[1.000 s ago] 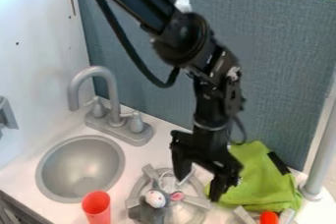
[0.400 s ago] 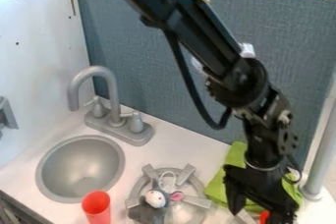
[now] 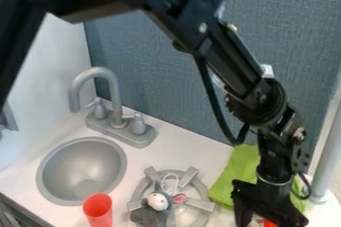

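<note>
The gripper hangs at the lower right, by the view's bottom edge, its fingers apart above an orange-red object that shows partly between them. Whether they touch it, I cannot tell. Behind the gripper lies a crumpled green cloth, partly covered by it. To the left, a grey plush toy with a white, dark-specked head and a pink part rests on a round silver burner. An orange-red cup stands farther left at the bottom edge.
A round grey sink is set into the white counter at the left, with a grey faucet behind it. A grey post rises at the right edge. A blue-grey panel stands along the back.
From over the burner and cloth, the gripper has moved right and down to the lower right corner. More of the upper arm shows at the upper left. Toy and cup are where they were.
</note>
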Action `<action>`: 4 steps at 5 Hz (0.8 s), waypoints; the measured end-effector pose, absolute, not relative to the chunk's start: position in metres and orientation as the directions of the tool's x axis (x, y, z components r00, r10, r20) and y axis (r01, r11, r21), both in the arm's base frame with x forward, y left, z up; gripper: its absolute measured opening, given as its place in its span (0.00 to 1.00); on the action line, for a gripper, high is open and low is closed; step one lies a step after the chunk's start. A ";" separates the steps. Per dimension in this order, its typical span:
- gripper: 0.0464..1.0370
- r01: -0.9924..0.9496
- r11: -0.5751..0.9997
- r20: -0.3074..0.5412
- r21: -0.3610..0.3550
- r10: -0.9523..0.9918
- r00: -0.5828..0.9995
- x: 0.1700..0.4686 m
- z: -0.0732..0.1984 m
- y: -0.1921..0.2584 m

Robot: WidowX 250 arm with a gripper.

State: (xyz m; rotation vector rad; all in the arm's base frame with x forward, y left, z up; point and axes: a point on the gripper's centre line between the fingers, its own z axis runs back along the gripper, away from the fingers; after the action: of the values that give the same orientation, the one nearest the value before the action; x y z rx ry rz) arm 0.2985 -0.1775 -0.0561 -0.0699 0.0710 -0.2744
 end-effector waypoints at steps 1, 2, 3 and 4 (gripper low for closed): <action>0.96 0.251 0.965 -0.060 -0.079 -0.256 0.965 0.301 -0.064 -0.179; 0.96 0.237 0.967 -0.071 -0.093 -0.244 0.967 0.302 -0.076 -0.187; 0.89 0.253 0.961 -0.073 -0.109 -0.262 0.962 0.298 -0.085 -0.196; 0.62 0.258 0.957 -0.058 -0.131 -0.267 0.962 0.300 -0.084 -0.200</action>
State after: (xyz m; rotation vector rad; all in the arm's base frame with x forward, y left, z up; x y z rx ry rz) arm 0.3003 -0.2003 -0.0838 -0.1229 0.0751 -0.2662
